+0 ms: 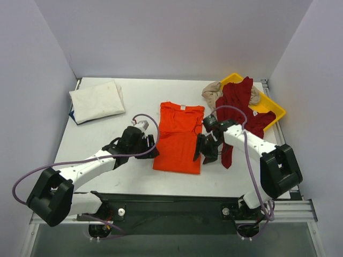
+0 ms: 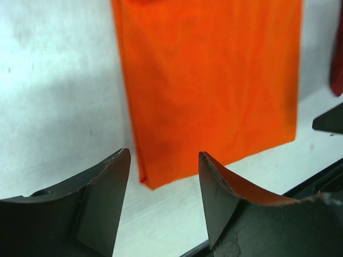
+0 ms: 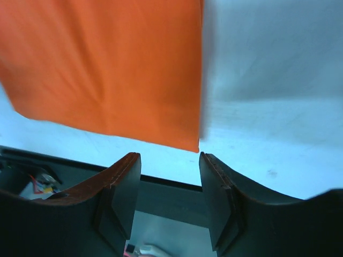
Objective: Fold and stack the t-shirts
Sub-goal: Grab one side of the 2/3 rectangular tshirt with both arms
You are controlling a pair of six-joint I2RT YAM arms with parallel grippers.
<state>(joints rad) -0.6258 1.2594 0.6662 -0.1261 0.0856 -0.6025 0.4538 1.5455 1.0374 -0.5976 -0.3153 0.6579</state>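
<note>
On the table [image 1: 136, 93], orange t-shirt [image 1: 179, 136] lies between left fingers [image 2: 104, 201], right fingers [image 3: 120, 198].

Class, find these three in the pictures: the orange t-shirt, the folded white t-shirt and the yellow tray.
orange t-shirt [image 1: 179, 138], top view, middle of its body.
white t-shirt [image 1: 96, 100], top view, centre of the folded cloth.
yellow tray [image 1: 270, 106], top view, bare right end.

The orange t-shirt [image 1: 179, 138], cream t-shirt [image 1: 97, 100], dark red t-shirt [image 1: 236, 99] and beige t-shirt [image 1: 211, 92] are all plain. The tray [image 1: 272, 109] is yellow, the worktop [image 1: 139, 96] white.
</note>
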